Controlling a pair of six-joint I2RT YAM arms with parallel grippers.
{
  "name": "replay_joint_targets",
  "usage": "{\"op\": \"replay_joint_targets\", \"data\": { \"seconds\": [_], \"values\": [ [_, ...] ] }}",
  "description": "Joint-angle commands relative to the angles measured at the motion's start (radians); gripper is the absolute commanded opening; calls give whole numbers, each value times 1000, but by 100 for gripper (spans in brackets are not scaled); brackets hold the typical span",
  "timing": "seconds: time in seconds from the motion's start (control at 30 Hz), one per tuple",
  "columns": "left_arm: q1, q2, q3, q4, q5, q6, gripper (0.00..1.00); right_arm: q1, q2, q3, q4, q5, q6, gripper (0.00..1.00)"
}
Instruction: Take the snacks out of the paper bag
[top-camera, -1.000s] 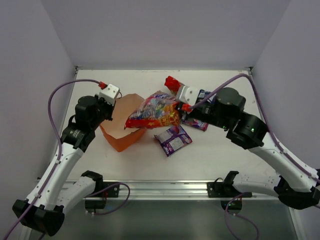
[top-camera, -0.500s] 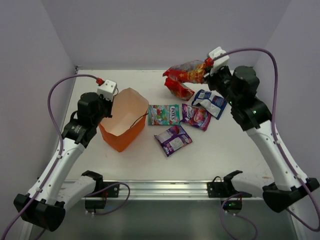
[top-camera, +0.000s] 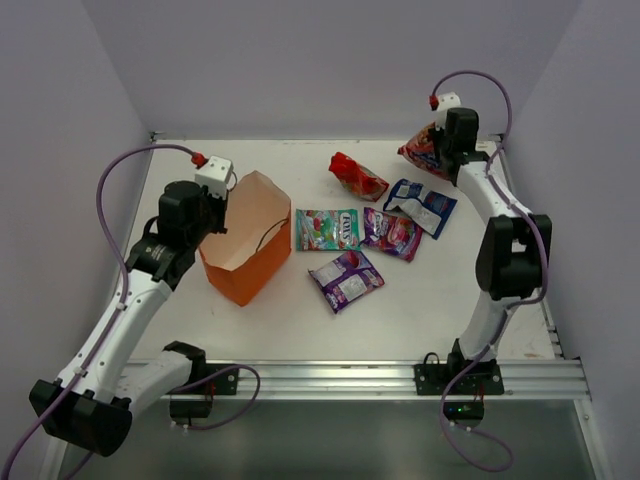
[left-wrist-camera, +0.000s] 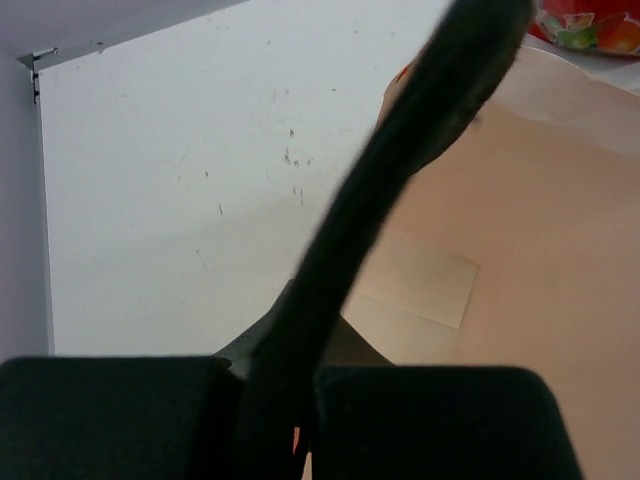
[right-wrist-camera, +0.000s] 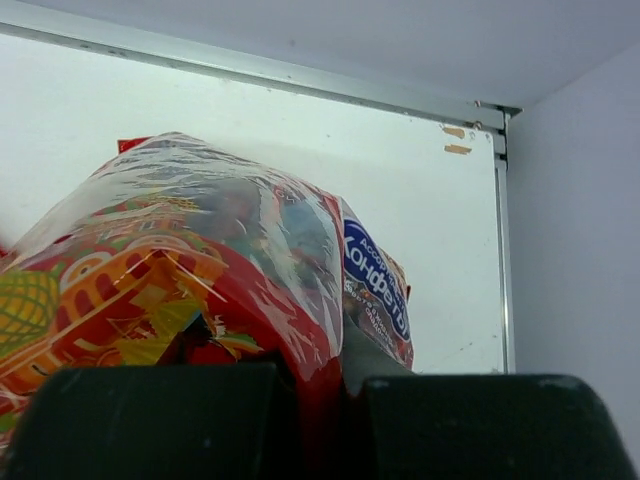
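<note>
The orange paper bag (top-camera: 247, 243) stands open on the left, cream inside (left-wrist-camera: 520, 230). My left gripper (top-camera: 213, 205) is shut on its far-left rim; a dark cord handle (left-wrist-camera: 400, 150) runs up from the jaws (left-wrist-camera: 300, 372). Held above the far right corner is a large glossy red snack packet (top-camera: 421, 150), with my right gripper (top-camera: 443, 143) shut on its edge; the packet (right-wrist-camera: 200, 270) fills the right wrist view above the gripper (right-wrist-camera: 325, 375). Several snacks lie on the table: red (top-camera: 358, 177), blue-and-white (top-camera: 421, 207), green (top-camera: 328, 229), magenta (top-camera: 391, 233), purple (top-camera: 346, 279).
Grey walls close the table on the left, back and right. A metal rail (top-camera: 330, 375) runs along the near edge, with the arm bases on it. The right arm's elbow (top-camera: 510, 255) stands upright near the right edge. The back wall edge (right-wrist-camera: 300, 85) lies just beyond the held packet.
My right arm has swung from over the bag's mouth to the far right corner, carrying the large red packet. The green packet has come into view. The left gripper has kept its hold on the bag.
</note>
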Motion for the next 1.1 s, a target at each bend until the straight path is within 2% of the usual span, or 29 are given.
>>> {"op": "replay_joint_targets", "data": {
  "seconds": [0.0, 0.07, 0.1, 0.13, 0.17, 0.3, 0.43, 0.5, 0.67, 0.7, 0.83, 0.93, 1.07],
  "values": [
    [10, 12, 50, 5, -19, -26, 0, -29, 58, 190, 184, 117, 29, 0],
    [12, 19, 58, -2, -43, -59, 0, -39, 134, 228, 166, 141, 36, 3],
    [12, 23, 59, -4, -52, -62, 0, -41, 155, 239, 157, 150, 40, 10],
    [14, 23, 59, -4, -65, -68, 0, -44, 174, 260, 138, 156, 42, 17],
    [17, 24, 59, -3, -80, -72, 0, -48, 213, 277, 106, 168, 52, 30],
    [30, 27, 73, -1, -89, -94, 0, -64, 257, 391, -68, 233, 192, 68],
    [37, 32, 82, 5, -115, -118, 0, -64, 107, 370, -162, 143, 252, 83],
    [46, 43, 90, 13, -125, -129, 0, -64, -26, 351, -199, 8, 318, 90],
    [87, 98, 133, 42, -117, -160, 0, -64, -329, 174, -231, -254, 466, 98],
    [98, 108, 143, 48, -106, -164, 0, -64, -378, 135, -219, -352, 482, 99],
    [159, 180, 214, 96, -43, -191, 0, -64, -649, -134, -112, -530, 569, 99],
    [216, 257, 283, 134, -5, -209, 0, -64, -760, -277, -42, -632, 660, 99],
    [302, 389, 369, 183, 73, -244, 0, -62, -898, -383, 6, -687, 735, 99]
  ]
}}
